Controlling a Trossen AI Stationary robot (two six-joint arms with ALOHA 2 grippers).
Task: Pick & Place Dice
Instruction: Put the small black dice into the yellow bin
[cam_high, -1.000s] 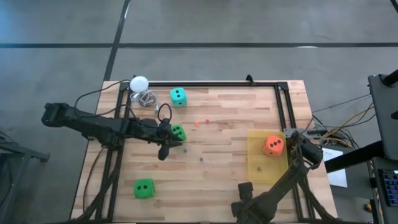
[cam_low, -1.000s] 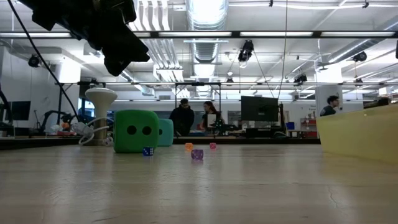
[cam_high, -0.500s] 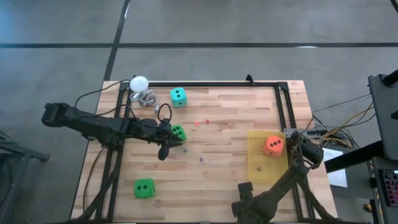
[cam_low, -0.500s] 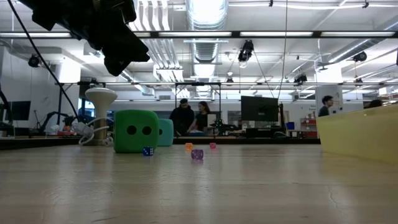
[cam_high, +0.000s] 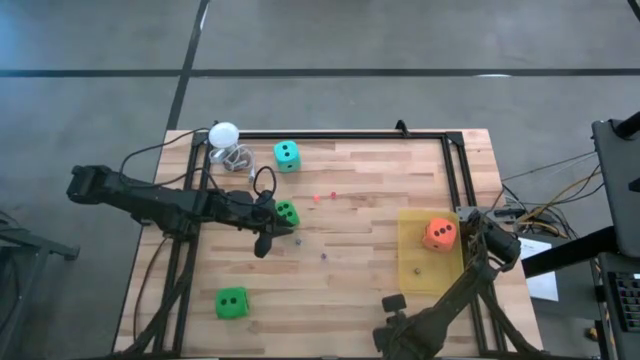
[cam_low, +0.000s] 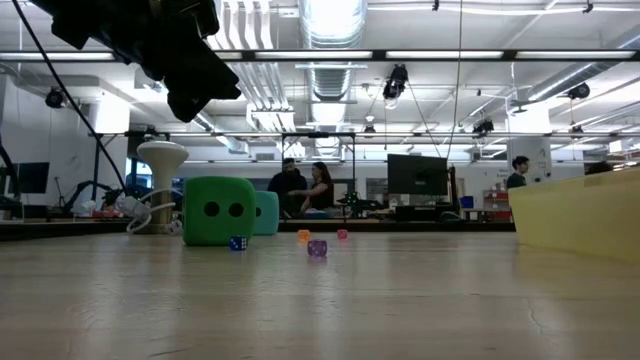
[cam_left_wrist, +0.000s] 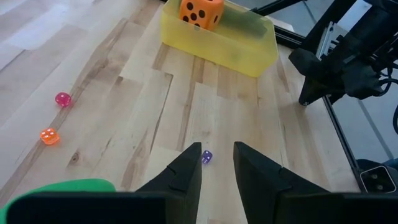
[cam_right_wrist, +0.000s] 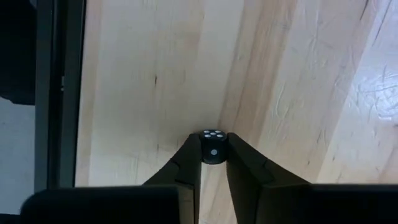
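Observation:
My right gripper (cam_right_wrist: 213, 163), near the table's front edge (cam_high: 393, 301), is shut on a small black die (cam_right_wrist: 213, 148) with white pips. My left gripper (cam_left_wrist: 217, 154) hovers at mid-table (cam_high: 265, 240), open by a narrow gap, beside a green die (cam_high: 286, 212). A tiny purple die (cam_left_wrist: 207, 157) lies on the wood beyond its tips. The orange-red die (cam_high: 440, 234) sits in the yellow tray (cam_high: 420, 275). The teal die (cam_high: 286, 154) rests at the far side and a second green die (cam_high: 231, 302) near the front left. My right gripper pinches the small black die by two opposite sides (cam_right_wrist: 204, 151) between its fingertips, at their free ends. The fingers come from above, pointing down at the wood. The die's pipped top face shows. Whether the die rests on the table or is lifted I cannot tell.
A white round-topped stand and a coiled cable (cam_high: 238, 157) sit at the far left corner. Tiny pink (cam_high: 333, 196), orange (cam_high: 316, 198) and blue (cam_high: 298, 240) dice lie mid-table. A black frame rail (cam_high: 455, 170) borders the table. People stand in the room behind (cam_low: 300, 190).
My right gripper has shut near the table's front edge, its head showing narrower in the high view than before. The left arm and the big dice have kept still.

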